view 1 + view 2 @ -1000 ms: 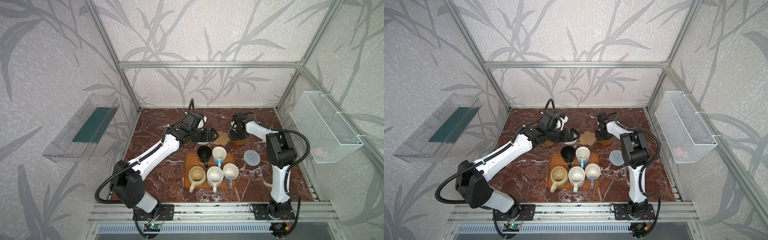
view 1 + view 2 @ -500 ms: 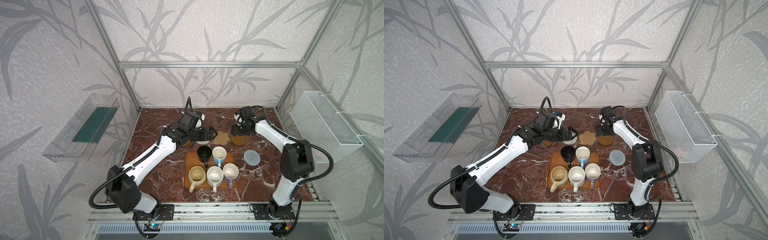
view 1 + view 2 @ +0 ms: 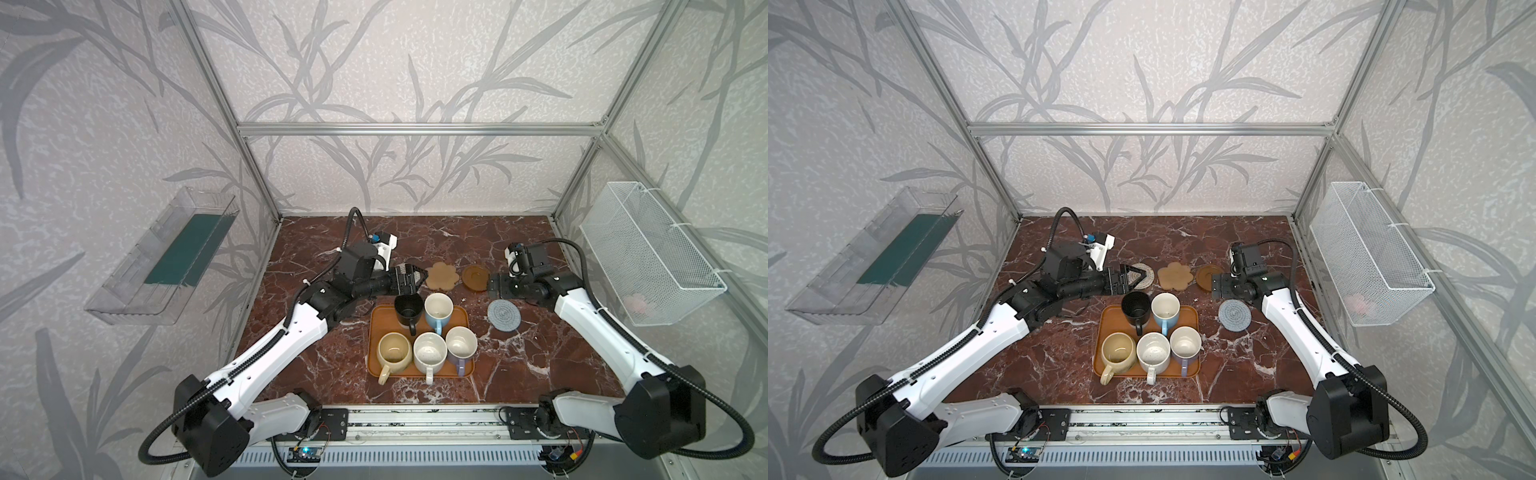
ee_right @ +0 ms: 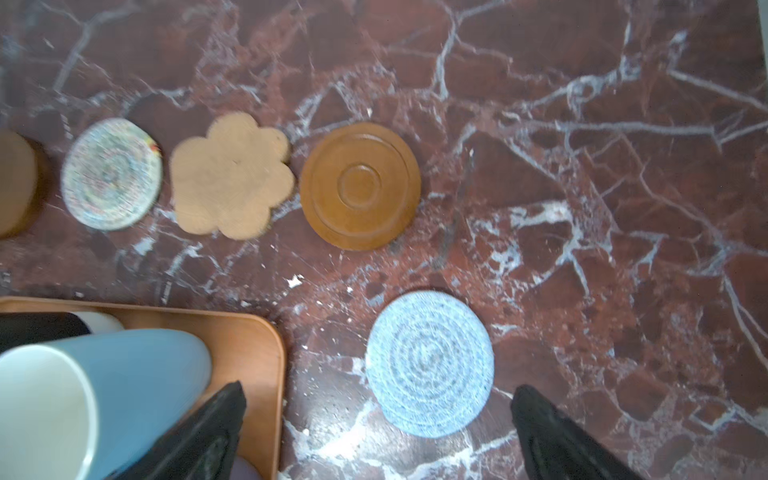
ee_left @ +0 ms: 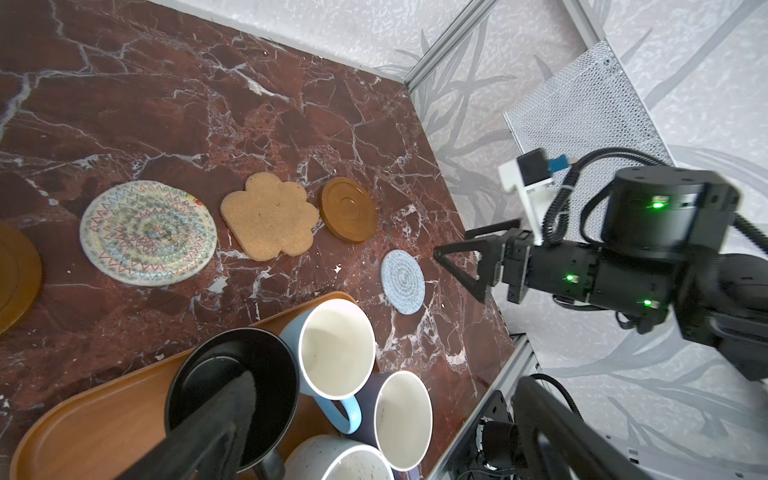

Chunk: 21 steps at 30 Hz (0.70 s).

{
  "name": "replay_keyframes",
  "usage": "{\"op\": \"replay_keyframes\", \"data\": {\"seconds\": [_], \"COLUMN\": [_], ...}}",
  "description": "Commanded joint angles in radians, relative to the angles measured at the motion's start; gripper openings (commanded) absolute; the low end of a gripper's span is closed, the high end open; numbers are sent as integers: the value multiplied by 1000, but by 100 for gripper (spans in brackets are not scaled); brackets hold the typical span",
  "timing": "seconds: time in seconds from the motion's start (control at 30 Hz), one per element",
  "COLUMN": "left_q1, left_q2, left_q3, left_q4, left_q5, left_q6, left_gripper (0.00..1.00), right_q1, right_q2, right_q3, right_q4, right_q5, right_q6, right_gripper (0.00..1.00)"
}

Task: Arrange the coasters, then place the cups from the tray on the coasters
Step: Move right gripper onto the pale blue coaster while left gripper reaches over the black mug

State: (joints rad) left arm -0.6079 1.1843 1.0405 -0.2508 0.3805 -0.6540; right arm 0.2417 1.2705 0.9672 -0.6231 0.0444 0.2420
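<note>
R pincer (image 4: 378, 388) open; cups (image 3: 430, 353) on tray (image 3: 383, 324)

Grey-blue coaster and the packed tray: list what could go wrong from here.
1. The grey-blue coaster lies flat on the marble, out of the row; the open right gripper may skid it rather than pinch it.
2. The cups crowd together on the tray; lifting the black cup could knock the light blue cup.

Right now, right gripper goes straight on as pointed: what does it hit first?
Probably the grey-blue mat, just ahead between the right gripper's open fingers; past it, the brown disc. Tilt unclear.
</note>
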Motion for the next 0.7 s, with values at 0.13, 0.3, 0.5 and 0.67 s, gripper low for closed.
{"op": "replay_keyframes", "data": {"seconds": [0.13,0.3,0.5,0.67], "left_q1": [-3,-8,-14,-25], "left_q2": [-16,15,37,56], "left_q3": [-89,-93,-73,-54], "left_q4": [70,80,77,69], "left_q5": [21,63,74,78], "left_q6": [-83,-102,-108,-105], "left_gripper": [99,99,98,98], "right_q1": [-7,-28,-41,-62], "right_q2": [-35,-32,56,167], "right_q3": [-93,-171,-181,-171], "right_q4": [-6,59,93,108], "right_q5": [-84,-82,-90,-122], "right_q6": [41,68,87,90], "right_gripper": [97,94,76,63]}}
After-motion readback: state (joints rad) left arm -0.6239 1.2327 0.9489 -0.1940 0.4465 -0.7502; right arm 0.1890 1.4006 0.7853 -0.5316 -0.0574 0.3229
